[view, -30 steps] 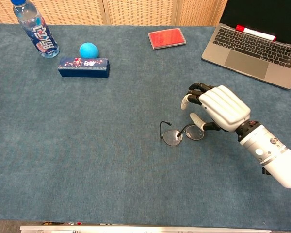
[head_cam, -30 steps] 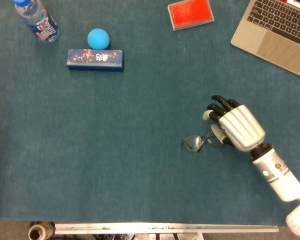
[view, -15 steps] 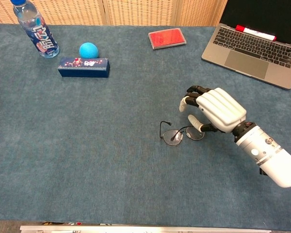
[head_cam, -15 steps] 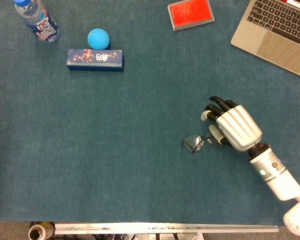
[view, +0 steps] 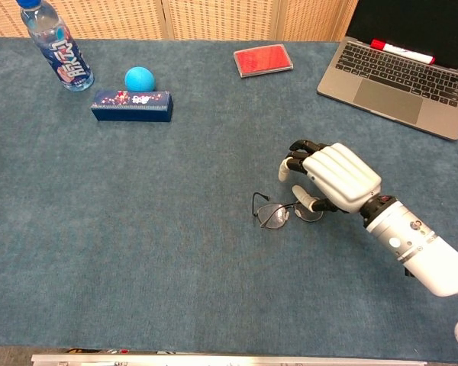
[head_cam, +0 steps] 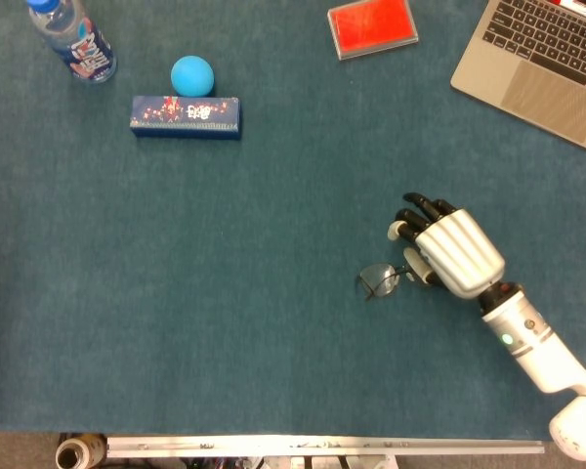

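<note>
A pair of thin-rimmed glasses (head_cam: 376, 280) (view: 277, 215) lies on the blue-green table cloth, right of centre. My right hand (head_cam: 449, 252) (view: 332, 177) hangs just over their right end, back of the hand up, fingers curled down and apart from the thumb. In the chest view the thumb tip (view: 304, 200) reaches the right lens, which the hand partly hides. I see no closed grip on the frame. My left hand shows in neither view.
At the far left stand a water bottle (head_cam: 76, 41), a blue ball (head_cam: 191, 75) and a dark blue box (head_cam: 186, 115). A red case (head_cam: 372, 25) lies far centre. An open laptop (head_cam: 552, 59) sits far right.
My right hand has moved slightly left and nearer, closing in over the right end of the glasses. The glasses have shifted only a little, if at all.
</note>
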Controlling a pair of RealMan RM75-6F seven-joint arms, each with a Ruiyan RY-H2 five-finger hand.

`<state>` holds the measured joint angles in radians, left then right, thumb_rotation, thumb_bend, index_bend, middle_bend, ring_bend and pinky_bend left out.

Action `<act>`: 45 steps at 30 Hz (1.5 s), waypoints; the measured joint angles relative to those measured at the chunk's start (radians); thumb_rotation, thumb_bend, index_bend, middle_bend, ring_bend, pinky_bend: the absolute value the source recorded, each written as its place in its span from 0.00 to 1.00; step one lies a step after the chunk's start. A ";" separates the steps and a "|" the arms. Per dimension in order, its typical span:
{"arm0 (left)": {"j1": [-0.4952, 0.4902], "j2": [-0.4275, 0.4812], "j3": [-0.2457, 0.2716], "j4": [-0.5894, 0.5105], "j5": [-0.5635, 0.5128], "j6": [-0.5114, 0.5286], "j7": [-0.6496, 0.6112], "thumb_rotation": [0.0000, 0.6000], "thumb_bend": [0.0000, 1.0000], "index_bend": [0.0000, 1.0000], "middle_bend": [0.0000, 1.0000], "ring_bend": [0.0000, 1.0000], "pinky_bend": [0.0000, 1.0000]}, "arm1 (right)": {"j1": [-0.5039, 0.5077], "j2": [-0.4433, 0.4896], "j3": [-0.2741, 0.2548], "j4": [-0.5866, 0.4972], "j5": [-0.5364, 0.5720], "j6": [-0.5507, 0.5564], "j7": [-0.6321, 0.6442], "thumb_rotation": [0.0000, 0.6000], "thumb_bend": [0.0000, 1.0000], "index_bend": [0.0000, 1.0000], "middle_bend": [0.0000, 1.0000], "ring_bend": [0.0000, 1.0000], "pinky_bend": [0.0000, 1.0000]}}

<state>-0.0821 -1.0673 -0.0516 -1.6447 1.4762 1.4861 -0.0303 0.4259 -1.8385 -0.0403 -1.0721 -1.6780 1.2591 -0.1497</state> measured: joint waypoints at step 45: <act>0.001 0.001 0.001 -0.004 -0.003 -0.001 0.019 1.00 0.00 0.64 0.50 0.35 0.55 | -0.004 -0.100 -0.022 0.205 -0.065 0.116 -0.002 1.00 0.32 0.43 0.39 0.19 0.39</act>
<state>-0.0813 -1.0665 -0.0509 -1.6490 1.4730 1.4852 -0.0109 0.4223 -1.9386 -0.0622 -0.8670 -1.7434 1.3747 -0.1518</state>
